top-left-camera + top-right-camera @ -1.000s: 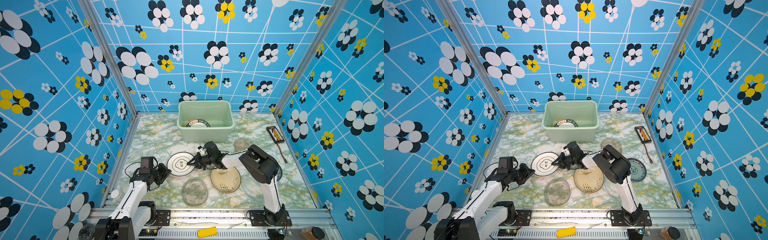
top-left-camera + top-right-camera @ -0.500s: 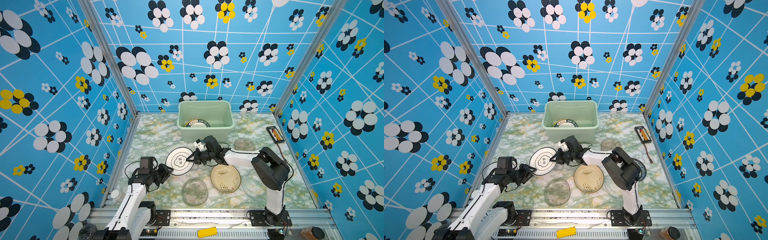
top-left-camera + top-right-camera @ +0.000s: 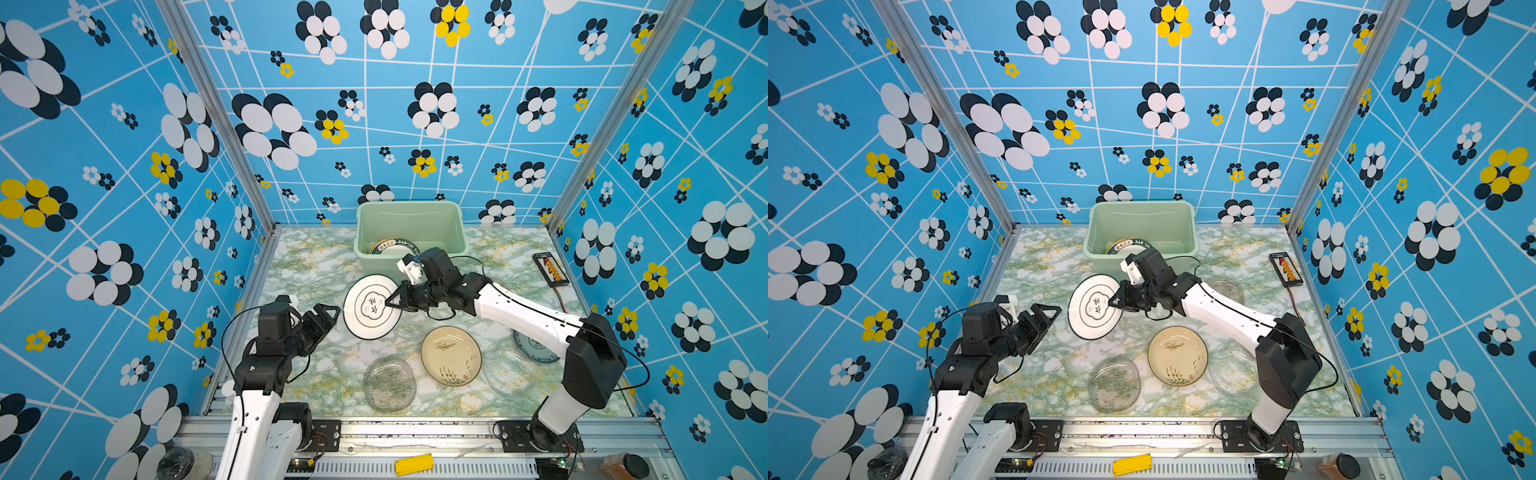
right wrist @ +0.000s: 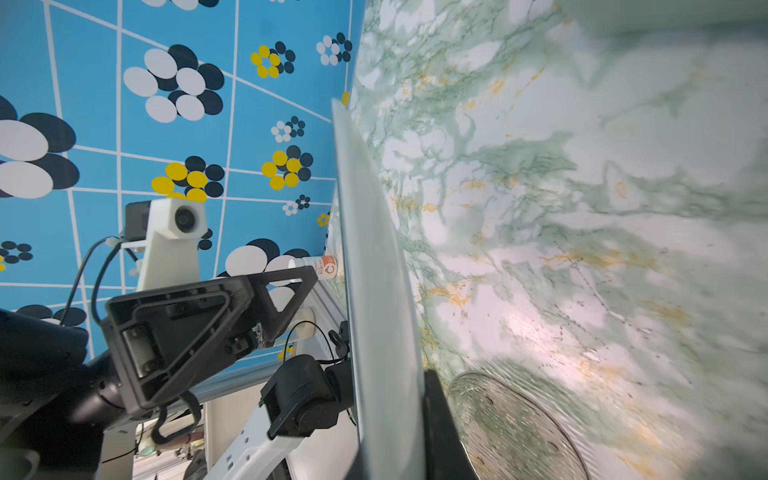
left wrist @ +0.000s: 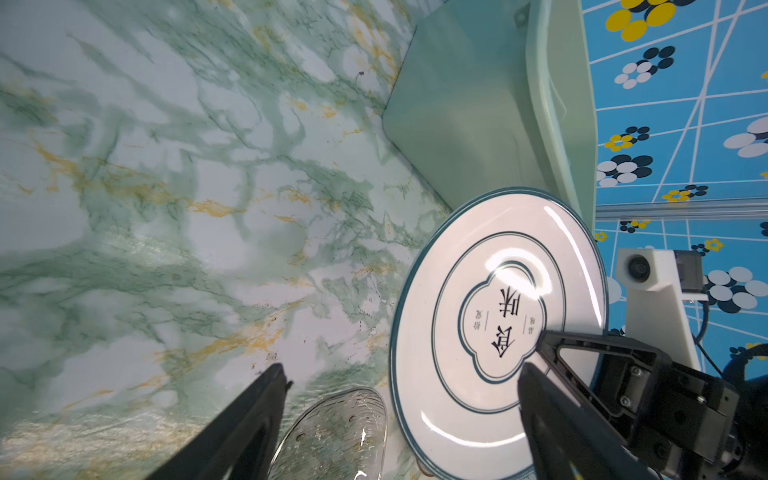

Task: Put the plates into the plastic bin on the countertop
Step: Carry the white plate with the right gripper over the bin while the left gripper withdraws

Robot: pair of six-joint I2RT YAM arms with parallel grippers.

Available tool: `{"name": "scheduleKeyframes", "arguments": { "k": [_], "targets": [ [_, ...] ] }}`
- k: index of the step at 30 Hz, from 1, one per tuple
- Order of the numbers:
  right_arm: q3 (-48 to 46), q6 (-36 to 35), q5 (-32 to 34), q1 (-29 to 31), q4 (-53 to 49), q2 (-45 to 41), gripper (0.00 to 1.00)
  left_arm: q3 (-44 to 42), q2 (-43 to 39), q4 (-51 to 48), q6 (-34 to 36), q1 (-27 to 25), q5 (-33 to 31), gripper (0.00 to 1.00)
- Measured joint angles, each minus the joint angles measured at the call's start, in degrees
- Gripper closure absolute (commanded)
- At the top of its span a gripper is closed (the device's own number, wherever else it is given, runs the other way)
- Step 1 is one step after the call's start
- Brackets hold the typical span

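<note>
My right gripper is shut on the right rim of a white plate with a dark rim, holding it tilted up off the countertop, in front of the mint plastic bin. In the right wrist view the plate runs edge-on between the fingers. My left gripper stands open just left of the plate, not touching it; in the left wrist view its jaws stand wide apart around the plate's near edge. Another dark-rimmed plate lies in the bin.
On the countertop lie a beige plate, a clear glass plate, another clear plate and a blue-patterned plate, part hidden by the right arm. A small black board sits by the right wall.
My left gripper opened and now stands apart from the white plate. My right gripper tilted the plate up off the countertop and carried it a little toward the bin.
</note>
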Motion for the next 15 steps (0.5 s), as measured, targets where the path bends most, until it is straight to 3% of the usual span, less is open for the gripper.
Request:
{"name": "scheduleKeyframes", "arguments": {
  "k": [8, 15],
  "targets": [
    [12.37, -4.50, 4.76, -6.47, -12.09, -2.99, 1.00, 7.28, 4.68, 1.07, 0.63, -0.07, -0.02, 0.09],
    [27.85, -4.61, 6.43, -12.31, -16.39, 1.51, 1.00, 11.30, 14.32, 6.36, 0.72, -2.47, -1.92, 0.09]
  ]
}}
